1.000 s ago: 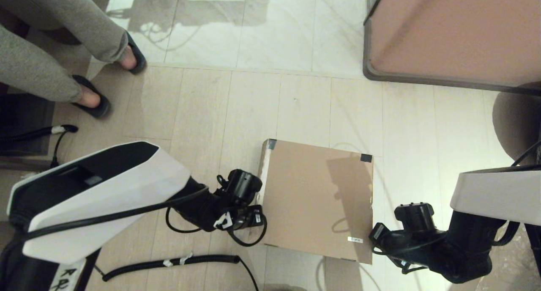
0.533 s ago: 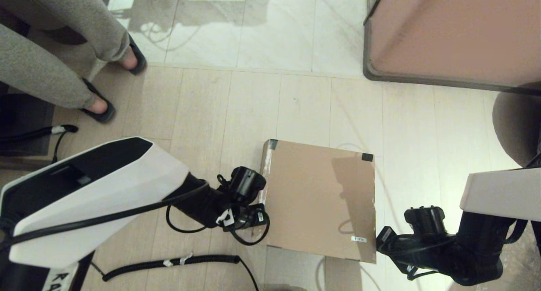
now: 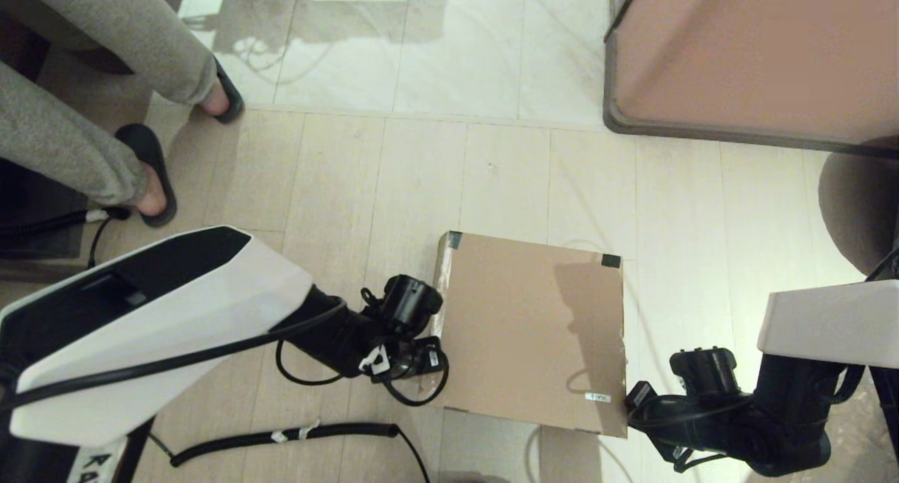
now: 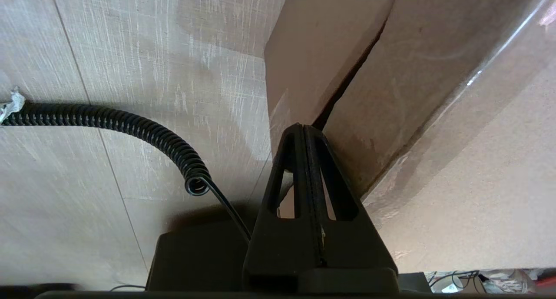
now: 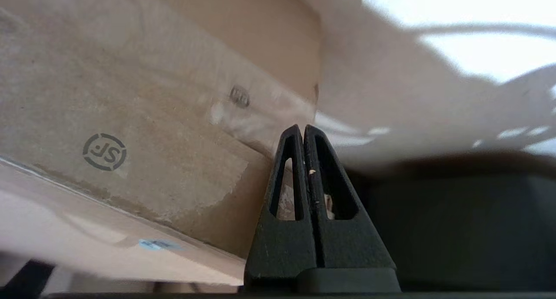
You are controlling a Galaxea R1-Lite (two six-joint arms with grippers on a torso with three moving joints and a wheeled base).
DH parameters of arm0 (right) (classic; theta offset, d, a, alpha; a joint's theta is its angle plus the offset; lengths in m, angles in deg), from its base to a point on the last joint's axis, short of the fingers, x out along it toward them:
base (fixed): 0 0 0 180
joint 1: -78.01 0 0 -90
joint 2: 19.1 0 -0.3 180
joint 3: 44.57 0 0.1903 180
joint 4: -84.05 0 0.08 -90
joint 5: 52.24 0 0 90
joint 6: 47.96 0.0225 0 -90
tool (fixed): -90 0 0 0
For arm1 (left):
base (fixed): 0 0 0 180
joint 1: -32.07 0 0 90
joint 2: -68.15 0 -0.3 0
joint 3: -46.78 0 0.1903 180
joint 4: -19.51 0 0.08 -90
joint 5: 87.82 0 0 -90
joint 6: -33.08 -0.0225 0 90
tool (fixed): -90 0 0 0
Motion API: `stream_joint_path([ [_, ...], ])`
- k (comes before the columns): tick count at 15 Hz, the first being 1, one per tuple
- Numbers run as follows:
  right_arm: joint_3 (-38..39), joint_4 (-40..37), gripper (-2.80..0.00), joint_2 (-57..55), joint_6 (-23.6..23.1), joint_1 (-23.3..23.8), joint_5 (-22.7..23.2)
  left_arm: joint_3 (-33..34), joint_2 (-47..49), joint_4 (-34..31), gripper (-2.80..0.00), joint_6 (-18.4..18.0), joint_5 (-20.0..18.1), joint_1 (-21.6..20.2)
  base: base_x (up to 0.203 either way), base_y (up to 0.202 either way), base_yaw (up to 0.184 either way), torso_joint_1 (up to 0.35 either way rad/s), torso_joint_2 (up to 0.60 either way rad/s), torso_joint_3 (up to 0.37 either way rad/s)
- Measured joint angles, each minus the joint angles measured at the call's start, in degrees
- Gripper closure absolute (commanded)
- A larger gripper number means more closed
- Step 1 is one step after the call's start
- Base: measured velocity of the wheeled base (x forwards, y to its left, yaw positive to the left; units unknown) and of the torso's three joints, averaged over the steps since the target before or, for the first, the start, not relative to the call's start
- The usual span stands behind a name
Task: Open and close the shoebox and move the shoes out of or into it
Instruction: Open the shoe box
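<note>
Since a second ago, the right gripper (image 3: 635, 395) has shifted slightly lower and to the right along the shoebox's near right corner, and the person's nearer foot (image 3: 147, 177) has stepped toward the left edge of the frame; the left gripper (image 3: 430, 356) has edged a little right against the box.

Largest item: the pinkish-brown furniture panel (image 3: 758, 55) fills the upper right of the head view. The left arm's white and black housing (image 3: 154, 321) spans the lower left. The shoebox (image 3: 530, 332) sits on the floor at lower centre, lid down, with black tape bits at its two far corners and a small white label (image 3: 598, 397) near the lower right corner.

Left gripper: fingers pressed together, tip at the seam on the box's left side, as the left wrist view shows (image 4: 304, 131). Right gripper: fingers likewise together, tip beside the box's lower right corner (image 5: 302, 131). A coiled black cable (image 3: 281, 437) lies on the floor below the left arm.
</note>
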Motion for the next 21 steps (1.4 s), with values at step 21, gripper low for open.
stream_joint_path([
  [21, 8.69, -0.35, 0.0, 15.86, 17.56, 5.22, 23.66, -0.12, -6.65, -4.21, 0.0, 2.97, 0.28, 0.39, 0.0, 0.0, 0.0, 0.0, 0.0, 0.0],
])
